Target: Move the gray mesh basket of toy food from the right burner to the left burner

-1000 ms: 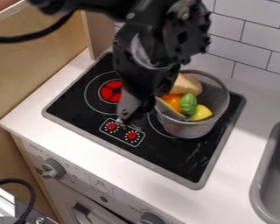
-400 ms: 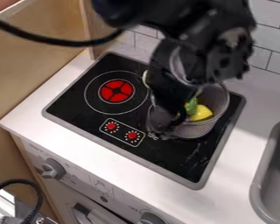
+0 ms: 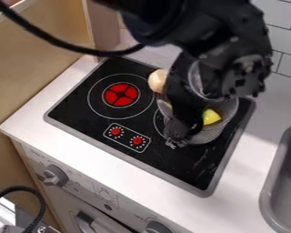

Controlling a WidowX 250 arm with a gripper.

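1. A white tabletop (image 3: 35, 119) spans the scene, with a grey sink (image 3: 280, 170) let into it at the right.
2. The black arm (image 3: 218, 29) comes in from the top edge and slants down across the cooktop's far right part.
3. The black cooktop (image 3: 184, 170), edged in grey, lies set in the tabletop, left of the sink.
4. A wire-mesh basket (image 3: 207, 135) sits upright on the cooktop's right half, partly behind the gripper.
5. The gripper (image 3: 174, 140) hangs low at the basket's near left side, its tip pointing down; I cannot tell how far its jaws are open, or whether they hold anything.
6. A red burner disc (image 3: 120, 94) lies within a thin white ring on the left half.
7. A pale, rounded item (image 3: 156, 81) shows beside the arm, perhaps at the basket's far left rim.
8. A yellow item (image 3: 211, 117) lies inside the basket, just right of the gripper.
9. Two red knobs (image 3: 137, 140) mark the small control panel left of the gripper.
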